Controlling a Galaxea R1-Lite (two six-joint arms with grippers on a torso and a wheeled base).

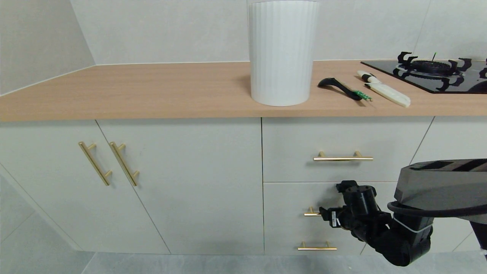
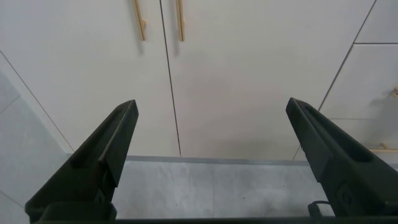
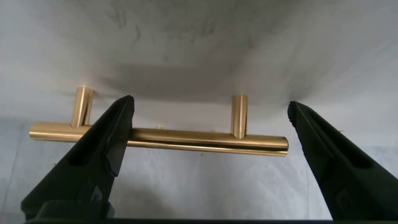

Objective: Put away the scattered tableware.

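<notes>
On the wooden countertop (image 1: 152, 91) lie a black ladle (image 1: 339, 86) with a green end and, just to its right, a white knife (image 1: 384, 91). A tall white ribbed container (image 1: 281, 53) stands to their left. My right gripper (image 1: 322, 215) is low at the middle drawer (image 1: 289, 198), open. Its fingers straddle the brass handle (image 3: 161, 140) without closing on it (image 3: 210, 112). My left gripper (image 2: 211, 107) is open and holds nothing; it faces the lower part of the cabinet doors (image 2: 249, 81), near the floor.
A black gas hob (image 1: 433, 74) occupies the counter's right end. The top drawer handle (image 1: 343, 158) and bottom drawer handle (image 1: 317, 248) lie above and below my right gripper. Double cabinet doors with two brass handles (image 1: 108, 163) are on the left.
</notes>
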